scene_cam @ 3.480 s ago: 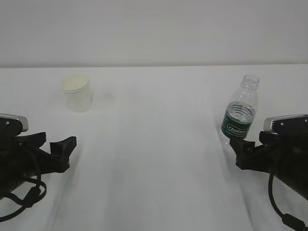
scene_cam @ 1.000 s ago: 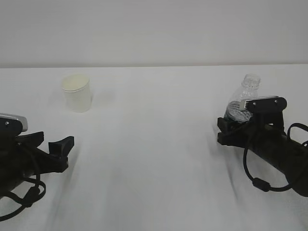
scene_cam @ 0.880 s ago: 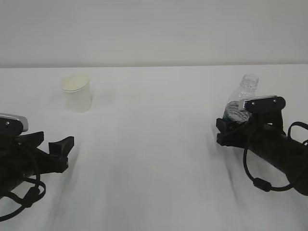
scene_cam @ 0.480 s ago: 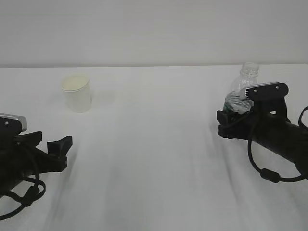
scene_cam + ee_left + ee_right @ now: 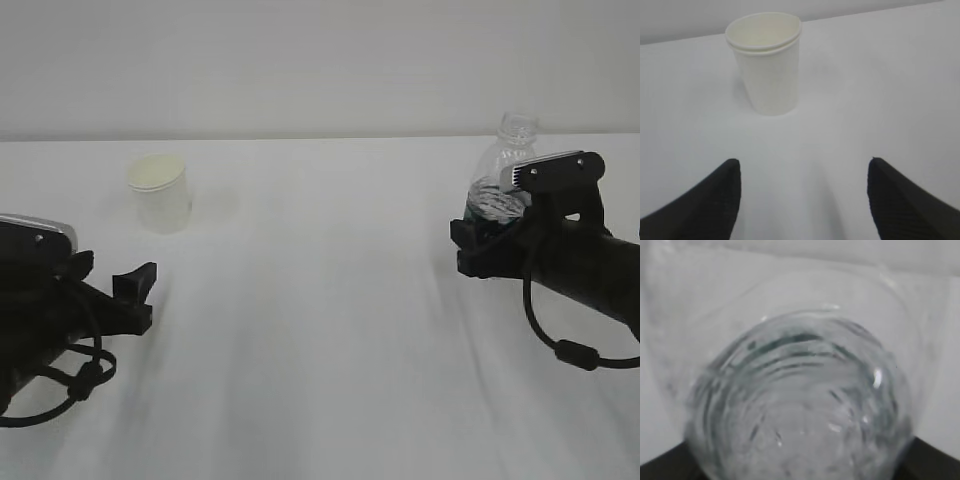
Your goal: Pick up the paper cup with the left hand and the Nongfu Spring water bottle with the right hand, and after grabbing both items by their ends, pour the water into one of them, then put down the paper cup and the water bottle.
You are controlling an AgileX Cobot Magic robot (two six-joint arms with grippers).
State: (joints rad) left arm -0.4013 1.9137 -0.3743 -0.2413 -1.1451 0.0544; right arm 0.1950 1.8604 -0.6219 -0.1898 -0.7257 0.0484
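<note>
Gripping the Nongfu Spring water bottle (image 5: 503, 178) near its base, the right hand (image 5: 478, 246) has its jaws closed around the clear ribbed body at centre right of the exterior frame, with the bottle seemingly lifted and leaning slightly, its open neck toward the top. Out at lower left, the left hand (image 5: 128, 296) has its jaws spread wide and empty, low over the white surface (image 5: 320, 330). The paper cup (image 5: 160, 192) stands upright and untouched at upper left, well apart from it. By my judgement one pickup is done; the cup grasp, the pour and the putting down all remain. The left wrist view shows the paper cup (image 5: 766, 62) ahead, left of centre, between two open fingertips (image 5: 715, 200); the right wrist view is filled with the bottle's ribbed wall (image 5: 800, 405), which the exterior hides behind the arm.
</note>
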